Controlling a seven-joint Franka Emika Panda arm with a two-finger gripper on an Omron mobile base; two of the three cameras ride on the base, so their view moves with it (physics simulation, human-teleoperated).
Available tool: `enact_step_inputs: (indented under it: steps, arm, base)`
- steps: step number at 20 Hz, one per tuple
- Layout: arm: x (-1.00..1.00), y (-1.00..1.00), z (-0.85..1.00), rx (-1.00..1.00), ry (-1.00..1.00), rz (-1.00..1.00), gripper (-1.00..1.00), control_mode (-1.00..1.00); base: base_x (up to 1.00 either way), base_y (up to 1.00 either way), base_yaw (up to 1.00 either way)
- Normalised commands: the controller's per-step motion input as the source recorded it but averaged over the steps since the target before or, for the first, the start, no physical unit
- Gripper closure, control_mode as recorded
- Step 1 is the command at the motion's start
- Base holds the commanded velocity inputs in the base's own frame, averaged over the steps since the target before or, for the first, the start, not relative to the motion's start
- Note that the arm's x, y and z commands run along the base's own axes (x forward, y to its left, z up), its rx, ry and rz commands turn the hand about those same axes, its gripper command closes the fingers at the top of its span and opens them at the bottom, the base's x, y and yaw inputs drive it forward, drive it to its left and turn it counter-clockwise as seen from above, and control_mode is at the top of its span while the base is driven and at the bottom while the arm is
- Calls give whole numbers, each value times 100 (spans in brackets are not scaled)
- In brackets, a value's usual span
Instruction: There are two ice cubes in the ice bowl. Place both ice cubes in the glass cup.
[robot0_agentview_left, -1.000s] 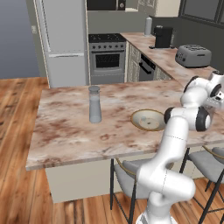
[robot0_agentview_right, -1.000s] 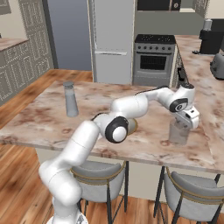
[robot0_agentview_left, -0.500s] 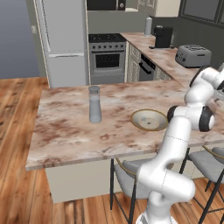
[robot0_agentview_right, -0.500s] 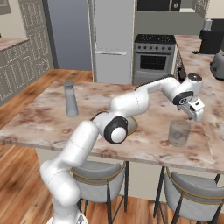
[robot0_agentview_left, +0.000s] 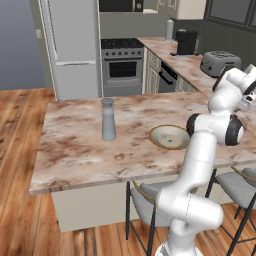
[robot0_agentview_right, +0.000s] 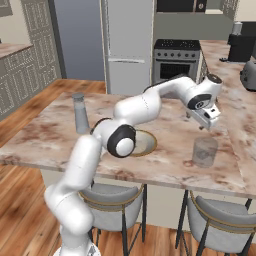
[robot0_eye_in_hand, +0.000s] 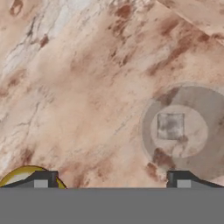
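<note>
cube in cup: one ice cube (robot0_eye_in_hand: 170, 126) on the floor of the glass cup (robot0_agentview_right: 204, 151), near the island's front right edge
gripper (robot0_agentview_right: 207, 116): above the cup, jaws spread, holding nothing
ice bowl (robot0_agentview_left: 170, 137): left of cup, mid-island; second cube not discernible
surface: marbled island counter (robot0_agentview_left: 80, 150); stools beneath

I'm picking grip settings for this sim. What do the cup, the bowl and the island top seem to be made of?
The glass cup looks like clear, grey-tinted glass: the marble pattern shows through its wall. The ice bowl looks like glazed ceramic, matte beige inside with a golden rim. The counter looks like polished brown-veined marble, though it could be laminate.
</note>
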Motion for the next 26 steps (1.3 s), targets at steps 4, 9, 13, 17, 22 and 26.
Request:
enact_step_inputs:
  steps: [4,9,13,17,22,26]
  arm:
    - [7,100,-2,0,10,7,-100,-100]
    - [-23,100,-9,0,19,14,-100,-100]
    - [-53,100,-17,0,21,17,-100,-100]
    - [-75,100,-15,1,16,19,-100,-100]
    - [-89,98,-17,-13,-11,26,-100,-100]
    - [-22,37,-6,-15,-15,18,-100,-100]
  base:
    - [0,0,0]
    - [0,0,0]
    - [0,0,0]
    - [0,0,0]
    - [0,0,0]
    - [0,0,0]
